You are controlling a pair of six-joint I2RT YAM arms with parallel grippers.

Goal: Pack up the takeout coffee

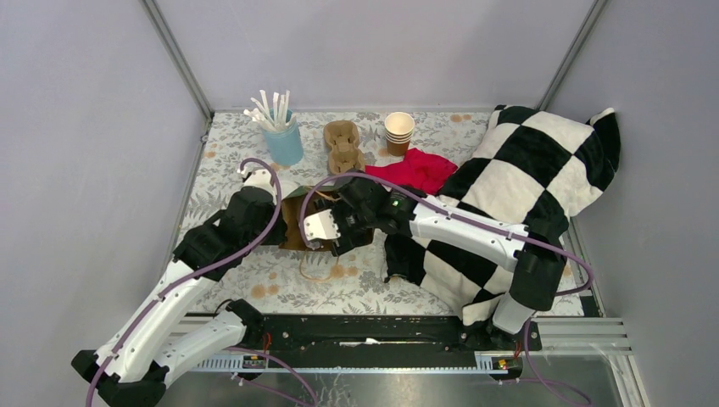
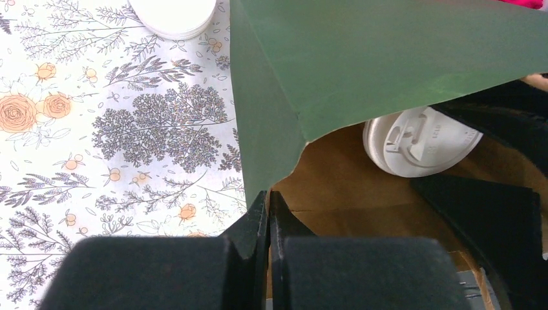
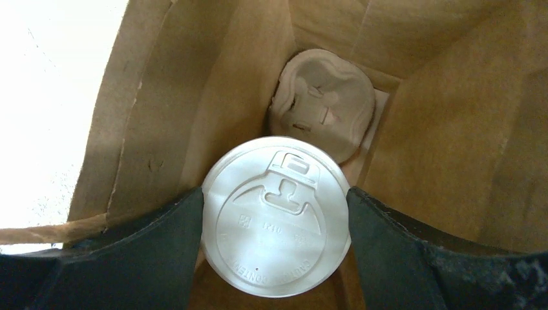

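The takeout coffee (image 3: 276, 223) shows its round white lid from above, low inside the open paper bag (image 3: 439, 129); its brown cup is hidden under the lid. My right gripper (image 3: 276, 200) reaches into the bag, and both black fingers press the lid's rim. A moulded pulp cup carrier (image 3: 323, 103) lies at the bag's bottom beyond the cup. My left gripper (image 2: 269, 203) is shut on the bag's rim, where the green outside (image 2: 362, 58) folds over the brown inside. The lid (image 2: 420, 142) also peeks out beneath that fold. From above, the bag (image 1: 292, 222) sits between both arms.
At the back stand a blue cup of white sticks (image 1: 282, 136), stacked pulp carriers (image 1: 343, 146) and a stack of lidless paper cups (image 1: 398, 131). A red cloth (image 1: 415, 170) and a checkered pillow (image 1: 526, 186) lie to the right. Loose white lids (image 2: 173, 14) rest left of the bag.
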